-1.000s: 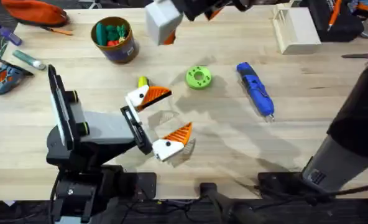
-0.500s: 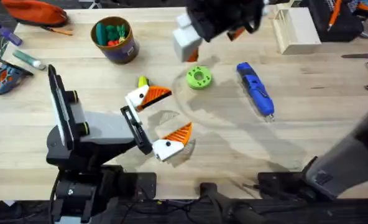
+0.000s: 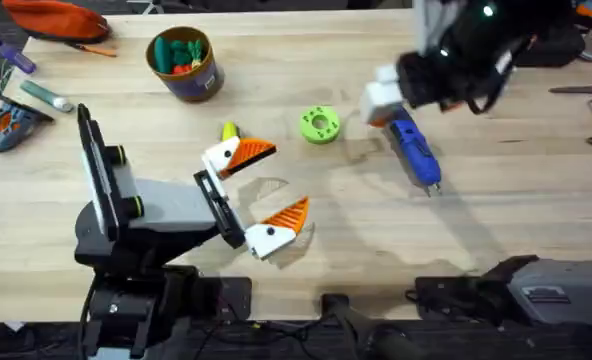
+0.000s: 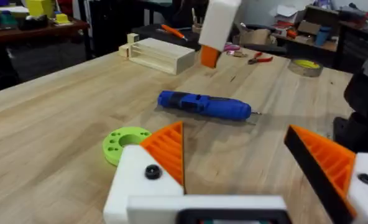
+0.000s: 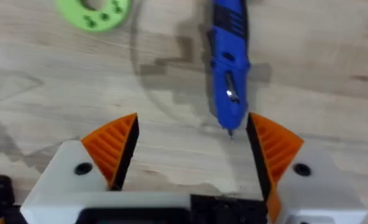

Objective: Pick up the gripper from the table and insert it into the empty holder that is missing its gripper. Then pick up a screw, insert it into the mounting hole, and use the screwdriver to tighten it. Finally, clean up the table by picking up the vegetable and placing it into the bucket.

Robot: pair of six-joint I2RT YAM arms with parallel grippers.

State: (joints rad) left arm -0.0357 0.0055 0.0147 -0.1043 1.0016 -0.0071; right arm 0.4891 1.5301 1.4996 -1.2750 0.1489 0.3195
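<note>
Both of our end effectors carry orange tips, and neither holds anything. The right end effector (image 5: 187,152) hangs spread above the screwdriver (image 3: 412,144); the left end effector (image 3: 261,195) is spread too. At ten o'clock, the vegetable (image 3: 230,131) awaits the bucket (image 3: 184,63).

Screwdriver (image 3: 412,146) blue; disc (image 3: 319,125) bright green; bucket (image 3: 191,80) brown-gold, dark band.

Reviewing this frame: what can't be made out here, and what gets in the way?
- Overhead: the top end of the screwdriver is covered by the right gripper, so contact cannot be judged.
- Overhead: the vegetable is partly hidden behind the left gripper.
- Overhead: the contents of the bucket are too small to identify.
- Right wrist: the green disc is cut off by the edge.
</note>
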